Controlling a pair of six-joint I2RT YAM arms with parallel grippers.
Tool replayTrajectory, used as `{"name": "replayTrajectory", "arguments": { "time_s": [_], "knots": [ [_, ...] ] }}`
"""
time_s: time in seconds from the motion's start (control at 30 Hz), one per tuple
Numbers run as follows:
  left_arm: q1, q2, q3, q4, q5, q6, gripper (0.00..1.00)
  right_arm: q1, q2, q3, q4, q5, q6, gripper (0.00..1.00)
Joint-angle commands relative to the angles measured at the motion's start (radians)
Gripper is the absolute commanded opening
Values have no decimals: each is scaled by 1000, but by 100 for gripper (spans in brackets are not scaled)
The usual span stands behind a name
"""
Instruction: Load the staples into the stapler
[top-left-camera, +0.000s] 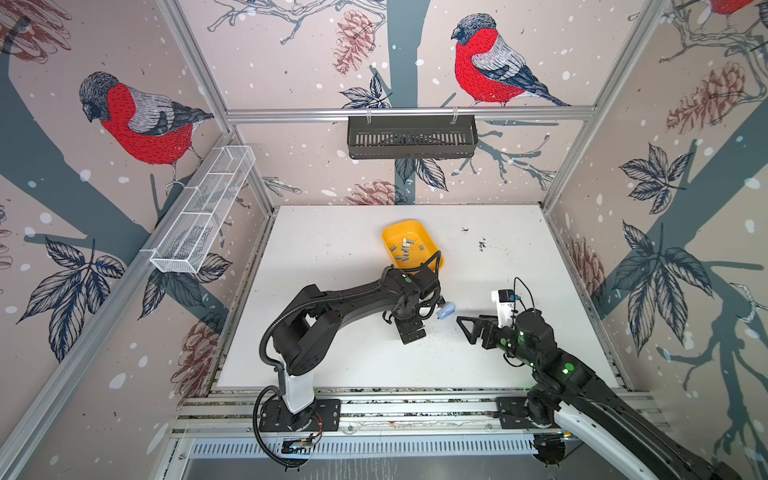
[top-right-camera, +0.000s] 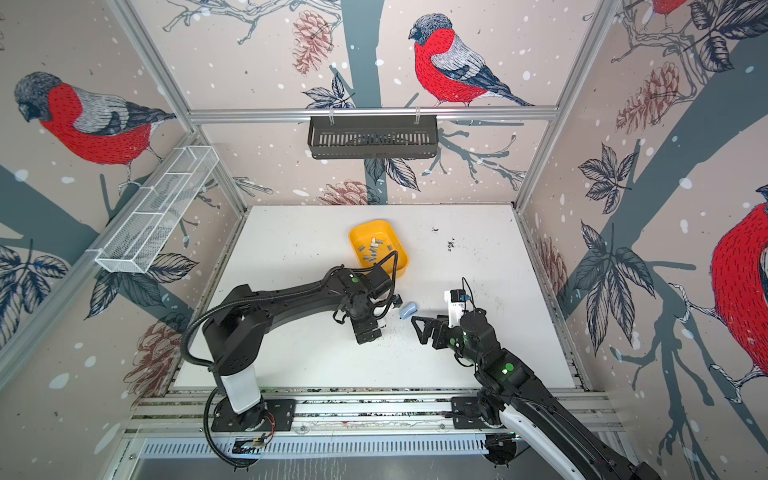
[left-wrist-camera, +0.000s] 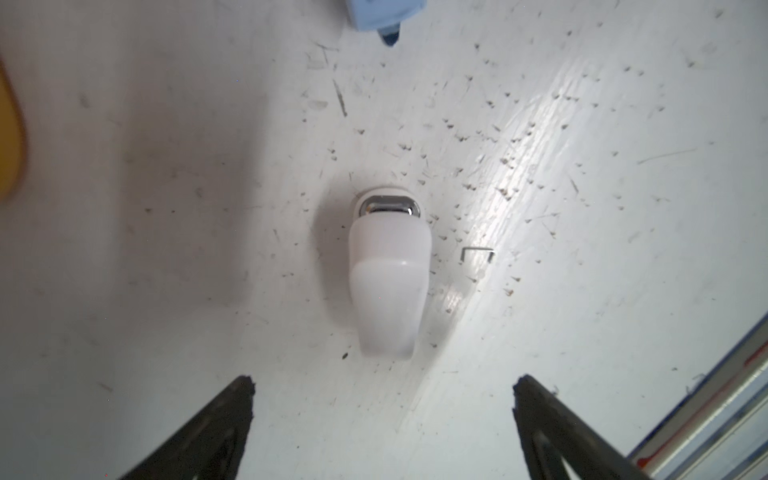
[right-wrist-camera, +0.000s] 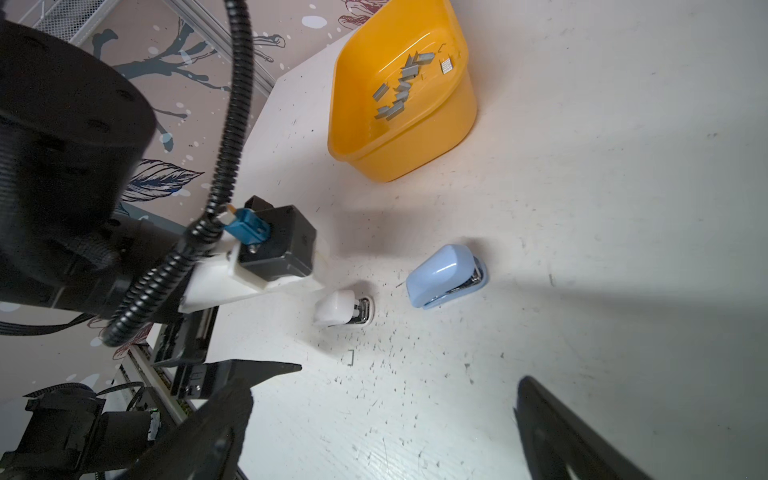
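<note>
1. Twelve or so staples (top-left-camera: 405, 248) (top-right-camera: 374, 249) (right-wrist-camera: 397, 93), short grey-silver metal strips, lie loose on the floor of a yellow plastic tub (top-left-camera: 386, 239) (top-right-camera: 353, 241) (right-wrist-camera: 399, 158). In both top views the tub sits just past the table's middle, toward 12 o'clock.
2. A small white plastic stapler (left-wrist-camera: 388, 286) (right-wrist-camera: 334, 307) lies on the white scuffed table (top-left-camera: 332, 257) (top-right-camera: 291, 249), with chrome metal showing at one end. It is hidden under the left arm in both top views.
3. One single bent wire staple (left-wrist-camera: 478, 251) (right-wrist-camera: 350, 357) lies just beside it, apart from it.
4. A small pale-blue plastic stapler (top-left-camera: 446, 309) (top-right-camera: 409, 309) (right-wrist-camera: 442, 274) lies near the white one, at about 5 o'clock from the tub.
5. The left gripper (left-wrist-camera: 384, 381) points straight down over the white stapler. Its jaws are spread wide and grip nothing, and the stapler lies free ahead of the fingertips.
6. The left arm rises from its base at the near edge, bends at the elbow and stretches toward 2 o'clock, with the wrist folded down.
7. The right gripper (top-left-camera: 464, 330) (top-right-camera: 417, 331) (right-wrist-camera: 384, 388) is also spread wide and empty. It lies at about 4 o'clock from the blue stapler and points toward 9 o'clock.
8. The right arm leans in from the near right corner toward 10 o'clock.
</note>
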Motion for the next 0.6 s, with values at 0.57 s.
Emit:
{"name": "replayTrajectory", "arguments": {
  "time_s": [0.57],
  "knots": [
    [147, -681, -498, 711, -283, -380, 97, -10, 170, 135, 176, 243, -122, 100]
  ]
}}
